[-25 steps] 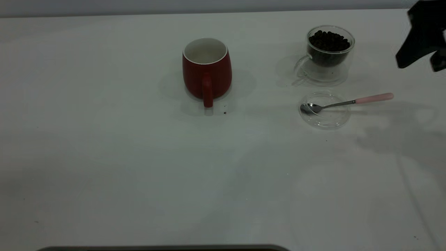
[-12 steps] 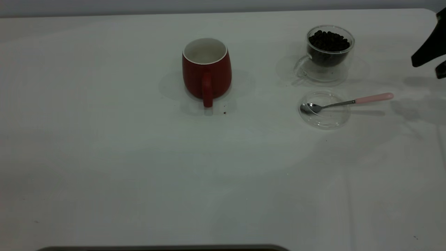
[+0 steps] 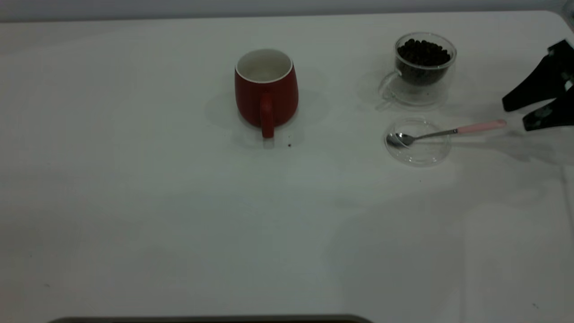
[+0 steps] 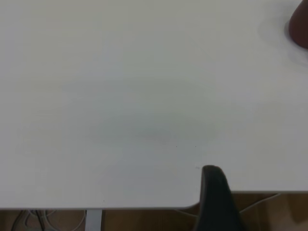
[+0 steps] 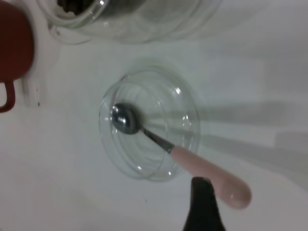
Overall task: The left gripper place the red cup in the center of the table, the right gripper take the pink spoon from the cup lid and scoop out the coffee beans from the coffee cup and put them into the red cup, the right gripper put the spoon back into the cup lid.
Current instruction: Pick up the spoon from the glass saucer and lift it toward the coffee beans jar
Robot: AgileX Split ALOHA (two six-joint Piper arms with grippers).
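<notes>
The red cup point(image 3: 266, 89) stands upright mid-table, handle toward the front, and looks empty inside. At the right, the glass coffee cup point(image 3: 424, 63) holds dark coffee beans point(image 3: 423, 52). In front of it lies the clear cup lid point(image 3: 418, 142), with the pink spoon point(image 3: 480, 126) resting bowl-down in it and its handle sticking out to the right. My right gripper point(image 3: 515, 117) hangs open just beyond the handle's end, touching nothing. In the right wrist view one finger point(image 5: 204, 207) sits beside the pink handle point(image 5: 211, 177). My left gripper shows only one finger point(image 4: 215, 192), over the table's edge.
A dark speck point(image 3: 289, 145) lies on the white table point(image 3: 179, 215) just in front of the red cup. In the left wrist view the table's rounded corner point(image 4: 190, 204) shows with floor and cables below, and a sliver of the red cup point(image 4: 301, 26) lies far off.
My right gripper pulled away to the right edge, then came lower and back in, and now sits level with the end of the spoon's handle. Cups, lid and spoon have not moved.
</notes>
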